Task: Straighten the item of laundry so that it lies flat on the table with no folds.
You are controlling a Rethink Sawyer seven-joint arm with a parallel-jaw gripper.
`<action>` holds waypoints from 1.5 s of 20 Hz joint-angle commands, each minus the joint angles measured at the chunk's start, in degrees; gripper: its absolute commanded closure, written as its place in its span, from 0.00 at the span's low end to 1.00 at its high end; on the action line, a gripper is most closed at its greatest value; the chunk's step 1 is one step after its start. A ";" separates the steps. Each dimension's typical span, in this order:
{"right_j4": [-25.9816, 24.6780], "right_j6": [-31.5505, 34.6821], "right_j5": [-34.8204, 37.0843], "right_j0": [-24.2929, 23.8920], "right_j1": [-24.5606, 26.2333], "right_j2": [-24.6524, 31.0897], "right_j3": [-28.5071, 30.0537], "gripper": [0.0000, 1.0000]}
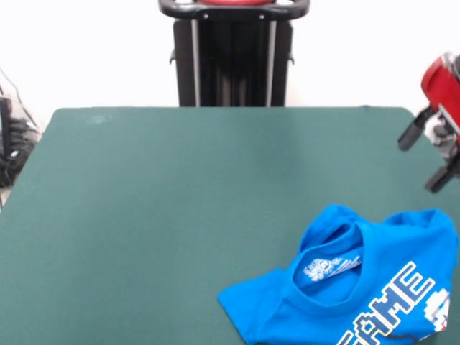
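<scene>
The bright blue T-shirt (359, 287) lies rumpled at the near right of the green table (158, 215). Its collar with a white label faces up, and white block lettering and part of a pixel print show on its right. Folds run across the body, and the picture's right and bottom edges cut it off. My gripper (425, 157) hangs at the right edge, above and behind the shirt and apart from it. Its two black fingers (412, 134) stand apart with nothing between them.
The robot's black pedestal (230, 57) stands at the table's far side, in the middle. Cables (11, 144) hang beside the table's far left corner. The table's far edge runs just in front of the pedestal.
</scene>
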 commanded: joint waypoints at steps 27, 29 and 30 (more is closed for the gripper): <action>-5.49 -12.87 -36.41 -9.20 -12.61 12.87 33.70 0.00; -5.16 -15.03 -35.27 -10.67 -12.82 14.46 34.55 0.00; -4.76 -15.64 -33.12 -11.26 -13.10 15.04 35.04 0.00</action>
